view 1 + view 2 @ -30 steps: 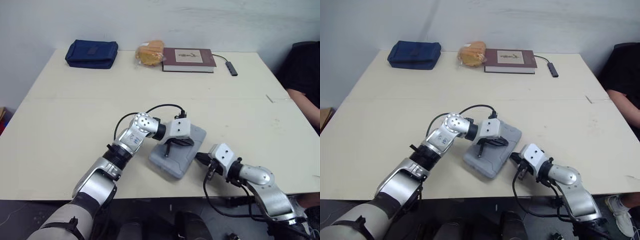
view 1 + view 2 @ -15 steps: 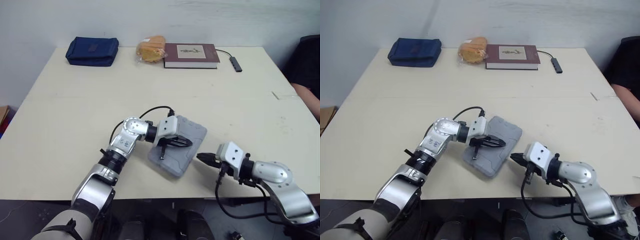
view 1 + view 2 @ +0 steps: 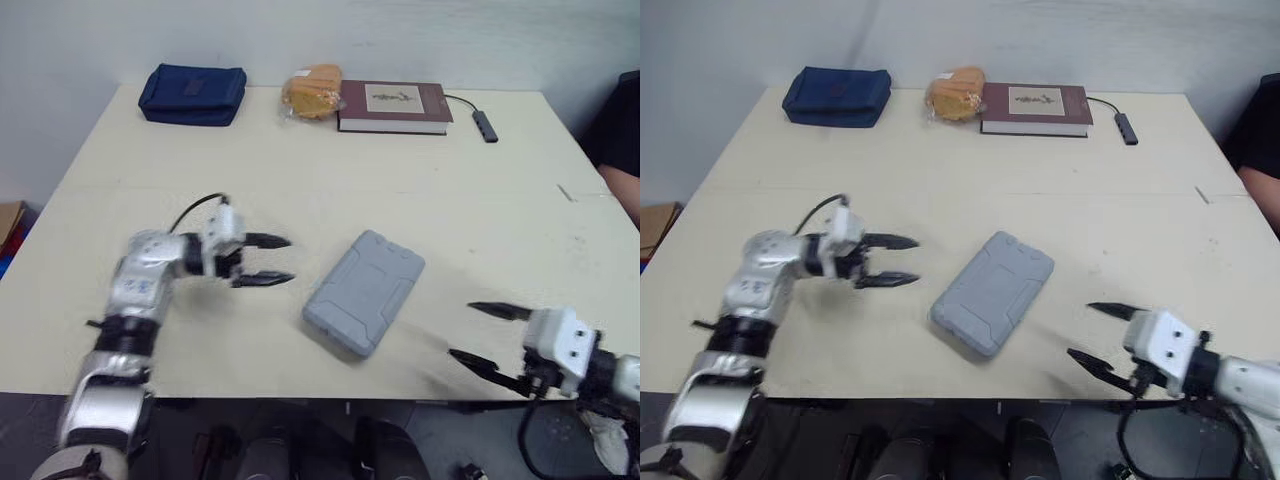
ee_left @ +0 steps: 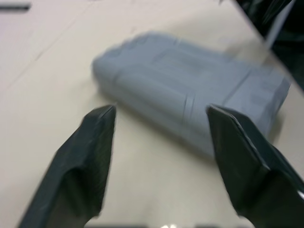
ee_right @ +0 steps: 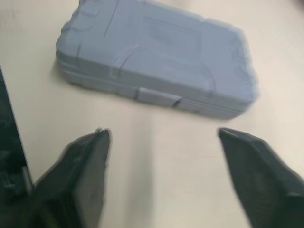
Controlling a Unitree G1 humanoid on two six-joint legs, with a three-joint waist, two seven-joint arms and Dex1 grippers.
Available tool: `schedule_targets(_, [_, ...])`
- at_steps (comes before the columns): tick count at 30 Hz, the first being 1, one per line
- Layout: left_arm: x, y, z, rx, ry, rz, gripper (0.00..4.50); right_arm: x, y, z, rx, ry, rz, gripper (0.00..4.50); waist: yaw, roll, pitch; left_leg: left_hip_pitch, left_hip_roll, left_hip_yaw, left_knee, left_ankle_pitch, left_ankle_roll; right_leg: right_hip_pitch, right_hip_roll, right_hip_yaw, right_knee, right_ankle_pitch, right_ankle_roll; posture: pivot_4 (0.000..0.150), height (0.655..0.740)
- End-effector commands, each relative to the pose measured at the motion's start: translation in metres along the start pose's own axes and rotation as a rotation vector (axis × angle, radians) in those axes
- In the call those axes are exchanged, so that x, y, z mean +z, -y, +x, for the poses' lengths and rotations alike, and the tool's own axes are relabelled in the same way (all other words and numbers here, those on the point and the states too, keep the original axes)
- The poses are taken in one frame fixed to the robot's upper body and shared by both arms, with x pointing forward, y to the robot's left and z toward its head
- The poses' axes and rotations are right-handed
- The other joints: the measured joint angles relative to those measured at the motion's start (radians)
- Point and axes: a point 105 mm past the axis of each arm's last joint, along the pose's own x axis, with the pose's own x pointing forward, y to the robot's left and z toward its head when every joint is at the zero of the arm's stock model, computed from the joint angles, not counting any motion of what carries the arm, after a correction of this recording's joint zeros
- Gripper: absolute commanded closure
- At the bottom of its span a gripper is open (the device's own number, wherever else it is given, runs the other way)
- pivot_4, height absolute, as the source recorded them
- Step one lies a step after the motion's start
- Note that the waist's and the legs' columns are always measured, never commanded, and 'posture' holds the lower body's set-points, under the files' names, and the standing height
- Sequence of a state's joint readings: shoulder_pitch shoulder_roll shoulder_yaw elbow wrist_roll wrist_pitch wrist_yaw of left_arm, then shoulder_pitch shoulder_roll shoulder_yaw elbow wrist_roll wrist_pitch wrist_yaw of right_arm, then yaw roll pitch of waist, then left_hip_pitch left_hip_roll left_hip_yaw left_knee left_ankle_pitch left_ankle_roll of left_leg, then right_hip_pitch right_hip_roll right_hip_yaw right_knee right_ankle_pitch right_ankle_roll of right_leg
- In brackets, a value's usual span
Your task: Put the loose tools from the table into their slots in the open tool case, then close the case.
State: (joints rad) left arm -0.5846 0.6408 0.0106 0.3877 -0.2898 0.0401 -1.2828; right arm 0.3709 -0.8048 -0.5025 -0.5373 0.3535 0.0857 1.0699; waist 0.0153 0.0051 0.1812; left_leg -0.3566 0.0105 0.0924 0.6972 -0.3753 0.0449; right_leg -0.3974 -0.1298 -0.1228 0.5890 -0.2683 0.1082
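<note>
Your left gripper (image 3: pixel 290 259) and right gripper (image 3: pixel 460 329), fingers spread apart, flank the shut grey tool case (image 3: pixel 365 291) on the beige table (image 3: pixel 480 200); a blue pouch (image 3: pixel 192 94) and a book (image 3: pixel 393 105) line its far edge by the white wall (image 3: pixel 400 30).

Our arms (image 3: pixel 140 285) are silver, the wrists (image 3: pixel 555 340) white. The left end effector (image 3: pixel 290 260) and right end effector (image 3: pixel 461 330) bear tapered black fingers (image 4: pixel 90 156), with a black cable (image 3: pixel 190 207) behind each.

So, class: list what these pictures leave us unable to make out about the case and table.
Tool case contents: hidden by its shut lid, every view.
Front latch: blurred in right wrist view; fastened or not, unclear.
Book title: too small, eye views.
Person: cut off by right edge.
</note>
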Motion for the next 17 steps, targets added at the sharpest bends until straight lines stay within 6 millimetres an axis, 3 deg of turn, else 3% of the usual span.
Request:
schedule_targets(1, [-0.002, -0.006, -0.032, 0.178, -0.056, 0.053, 0.07, 0.002, 0.013, -0.026, -0.017, -0.037, -0.101, 0.00, 0.001, -0.003, 0.002, 0.000, 0.000, 0.000, 0.000, 0.000, 0.000, 0.000, 0.000, 0.000, 0.000, 0.000, 0.000, 0.150, 0.7400])
schedule_targets(8, [-0.024, 0.016, -0.083, 0.327, -0.175, 0.021, 0.07, -0.003, 0.043, -0.057, -0.094, -0.073, -0.109, 0.00, 0.008, 0.000, 0.006, 0.000, 0.001, -0.002, 0.000, -0.004, -0.001, 0.000, -0.005, 0.010, -0.005, 0.000, 0.000, 0.150, 0.7400])
schedule_targets(17, [-0.028, 0.027, -0.096, 0.409, -0.208, 0.009, 0.07, -0.009, 0.052, -0.048, -0.125, -0.037, -0.109, 0.00, 0.007, 0.008, 0.010, 0.001, 0.002, 0.000, 0.000, -0.005, -0.004, -0.002, -0.004, 0.010, -0.002, -0.001, -0.002, 0.150, 0.7400])
